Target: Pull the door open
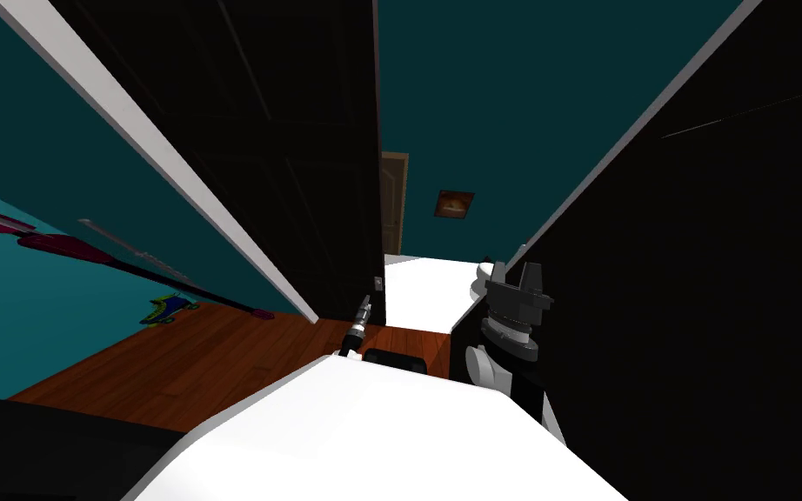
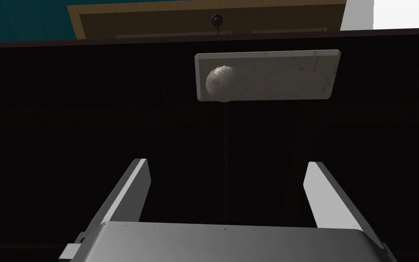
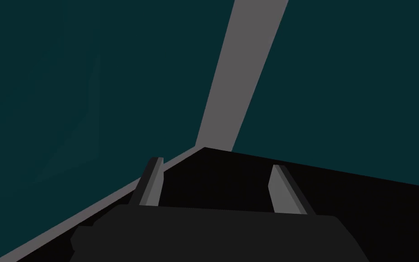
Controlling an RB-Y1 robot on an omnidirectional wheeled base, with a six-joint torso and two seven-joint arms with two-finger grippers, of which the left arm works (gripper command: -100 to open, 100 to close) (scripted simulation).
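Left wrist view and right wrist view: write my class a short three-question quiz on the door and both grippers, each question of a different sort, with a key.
1. True or false: the left gripper is shut on the round grey knob of the flat dark door.
2. The knob sits on: A a grey rectangular plate; B a red round disc; C a yellow strip.
3. Fill in: the fingers of the right gripper stand ____.
Key: 1 false, it is open and short of the knob; 2 A; 3 open.
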